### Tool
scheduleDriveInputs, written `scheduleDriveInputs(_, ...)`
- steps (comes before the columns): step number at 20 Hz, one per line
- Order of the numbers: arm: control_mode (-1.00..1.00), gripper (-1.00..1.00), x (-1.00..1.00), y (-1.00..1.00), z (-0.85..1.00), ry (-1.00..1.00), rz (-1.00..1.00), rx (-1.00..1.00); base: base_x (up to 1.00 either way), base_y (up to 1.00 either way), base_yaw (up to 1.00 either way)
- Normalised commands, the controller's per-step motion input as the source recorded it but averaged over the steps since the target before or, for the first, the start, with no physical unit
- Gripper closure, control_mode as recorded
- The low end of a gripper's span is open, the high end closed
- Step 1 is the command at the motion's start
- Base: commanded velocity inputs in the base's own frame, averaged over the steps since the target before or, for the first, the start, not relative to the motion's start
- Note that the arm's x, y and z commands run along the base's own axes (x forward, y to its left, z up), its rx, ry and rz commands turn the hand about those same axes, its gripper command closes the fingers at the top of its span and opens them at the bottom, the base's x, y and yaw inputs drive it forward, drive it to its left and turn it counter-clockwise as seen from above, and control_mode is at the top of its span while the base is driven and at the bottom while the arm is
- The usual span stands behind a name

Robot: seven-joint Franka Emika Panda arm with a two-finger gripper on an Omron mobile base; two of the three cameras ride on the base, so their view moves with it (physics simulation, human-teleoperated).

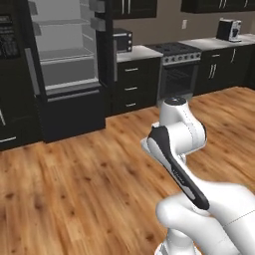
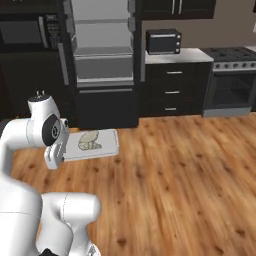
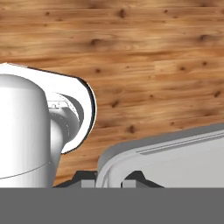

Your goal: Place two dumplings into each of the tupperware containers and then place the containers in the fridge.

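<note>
A tupperware container, whitish-grey and open, hangs level above the wooden floor in the right base view, with dumplings lying in plain view inside. My gripper is shut on the container's rim, one dark fingertip on each side of the rounded edge. In the right base view the hand sits at the container's left end, behind the white wrist. The fridge stands open across the floor, its pale shelves bare.
A black toaster oven sits on the counter right of the fridge, above dark drawers. A stove stands further right, and a coffee machine beyond it. Wooden floor lies between me and the fridge.
</note>
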Motion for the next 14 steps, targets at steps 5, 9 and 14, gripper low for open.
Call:
scheduleDriveInputs(5,1.00,1.00,0.00,0.00,0.00,0.00,0.00,0.00,0.95,0.09,-0.02)
scheduleDriveInputs(9,1.00,1.00,0.00,0.00,0.00,0.00,0.00,0.00,1.00,0.03,-0.04)
scheduleDriveInputs(14,1.00,1.00,0.00,0.00,0.00,0.00,0.00,0.00,1.00,0.02,-0.04)
